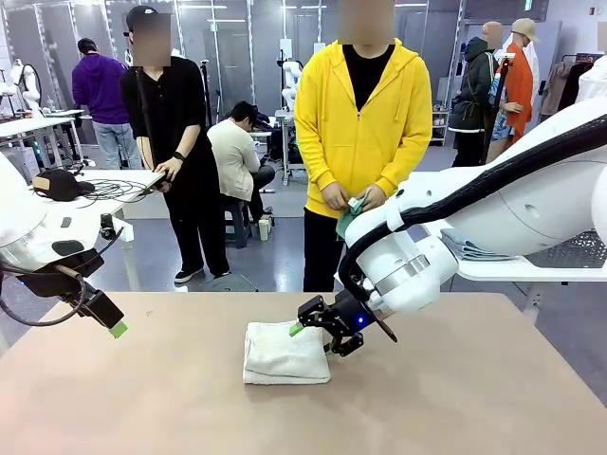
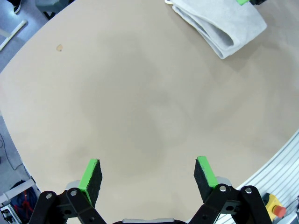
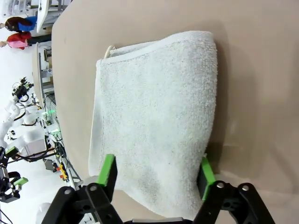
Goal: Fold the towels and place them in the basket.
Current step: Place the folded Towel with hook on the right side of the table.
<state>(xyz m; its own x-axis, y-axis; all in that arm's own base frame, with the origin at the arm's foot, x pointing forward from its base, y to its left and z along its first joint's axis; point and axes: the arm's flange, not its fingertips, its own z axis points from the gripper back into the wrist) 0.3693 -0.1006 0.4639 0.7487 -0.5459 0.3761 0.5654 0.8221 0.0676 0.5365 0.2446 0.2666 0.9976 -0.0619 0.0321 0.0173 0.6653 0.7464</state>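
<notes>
An off-white folded towel (image 1: 280,358) lies on the tan table, near its middle. My right gripper (image 1: 318,339) is down at the towel's right end. In the right wrist view its jaws stand apart, and the green pads (image 3: 108,170) straddle the near edge of the towel (image 3: 159,107). My left gripper (image 1: 114,327) hangs open over bare table at the left, holding nothing (image 2: 147,177), with the towel (image 2: 224,23) far off. A person in a yellow hoodie holds a green towel (image 1: 349,216). A dark lattice basket (image 1: 577,250) shows partly behind my right arm.
The table (image 1: 142,398) has a rounded edge, with floor beyond it in the left wrist view. The basket rests on a white side shelf (image 1: 531,270) at the right. Other people stand or sit farther back.
</notes>
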